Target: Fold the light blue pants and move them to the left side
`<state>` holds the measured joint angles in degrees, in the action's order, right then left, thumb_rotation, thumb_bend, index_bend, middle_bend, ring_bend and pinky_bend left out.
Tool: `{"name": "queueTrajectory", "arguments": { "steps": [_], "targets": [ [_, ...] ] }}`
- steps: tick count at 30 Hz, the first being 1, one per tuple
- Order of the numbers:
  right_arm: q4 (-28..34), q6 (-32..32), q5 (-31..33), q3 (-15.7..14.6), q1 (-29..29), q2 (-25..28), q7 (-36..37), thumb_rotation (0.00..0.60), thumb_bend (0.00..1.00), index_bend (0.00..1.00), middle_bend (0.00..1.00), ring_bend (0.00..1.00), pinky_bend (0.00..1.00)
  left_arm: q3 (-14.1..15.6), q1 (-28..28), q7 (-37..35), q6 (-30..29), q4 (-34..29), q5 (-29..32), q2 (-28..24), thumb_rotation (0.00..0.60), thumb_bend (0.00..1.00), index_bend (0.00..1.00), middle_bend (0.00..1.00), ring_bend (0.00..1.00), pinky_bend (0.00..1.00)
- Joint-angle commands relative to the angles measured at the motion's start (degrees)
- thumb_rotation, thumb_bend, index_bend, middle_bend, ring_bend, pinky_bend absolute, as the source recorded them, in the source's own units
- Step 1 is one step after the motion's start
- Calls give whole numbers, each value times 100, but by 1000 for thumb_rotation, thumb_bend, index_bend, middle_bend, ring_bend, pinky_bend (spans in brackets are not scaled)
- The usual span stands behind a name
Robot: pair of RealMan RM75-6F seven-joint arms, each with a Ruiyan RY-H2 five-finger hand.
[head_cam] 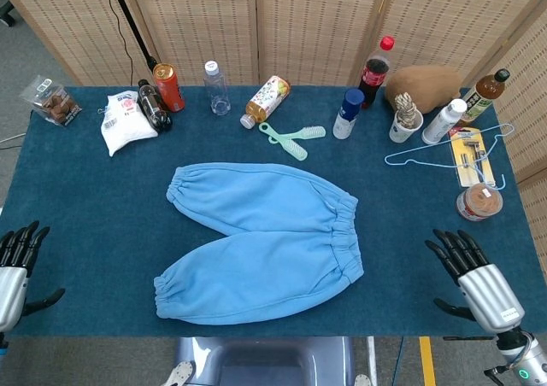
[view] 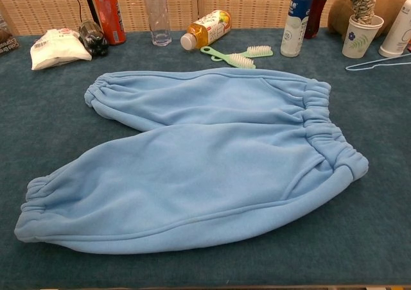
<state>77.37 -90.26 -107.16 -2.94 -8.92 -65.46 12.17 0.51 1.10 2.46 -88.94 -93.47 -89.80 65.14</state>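
The light blue pants [head_cam: 261, 241] lie flat in the middle of the blue table, waistband to the right, both cuffed legs pointing left and spread apart. In the chest view the pants [view: 199, 162] fill most of the frame. My left hand [head_cam: 15, 271] hovers at the table's front left corner, fingers apart, holding nothing. At the front right corner my right hand [head_cam: 474, 275] is likewise spread and empty, well clear of the waistband. Neither hand shows in the chest view.
Along the back edge stand a red can [head_cam: 168, 87], clear bottle [head_cam: 216, 88], lying juice bottle [head_cam: 267, 100], two green brushes [head_cam: 293, 138], cola bottle [head_cam: 374, 72] and paper cup [head_cam: 405, 121]. A white bag [head_cam: 123, 121] lies back left. A wire hanger [head_cam: 449, 151] and jar [head_cam: 478, 202] sit right.
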Motion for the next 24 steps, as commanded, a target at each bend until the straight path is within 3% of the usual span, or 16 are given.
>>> {"name": "queueTrajectory", "arguments": {
  "steps": [1, 6, 16, 24],
  "targets": [
    [-175, 80, -241, -113, -186, -91, 61, 600, 0, 0, 0, 0, 0, -10, 6, -24, 22, -13, 30, -16, 600, 0, 0, 0, 0, 0],
    [67, 545, -476, -171, -532, -141, -315, 600, 0, 5, 0, 0, 0, -36, -1, -77, 32, -27, 97, -43, 600, 0, 0, 0, 0, 0],
    [767, 1543, -288, 52, -1039, -364, -1668, 600, 0, 8, 0, 0, 15, -11, 13, -110, 75, -37, 59, -59, 600, 0, 0, 0, 0, 0],
    [638, 1942, -146, 98, -1180, -726, -2617, 600, 0, 22, 0, 0, 42, -19, -25, -288, 3, -32, 52, -133, 600, 0, 0, 0, 0, 0]
  ]
}}
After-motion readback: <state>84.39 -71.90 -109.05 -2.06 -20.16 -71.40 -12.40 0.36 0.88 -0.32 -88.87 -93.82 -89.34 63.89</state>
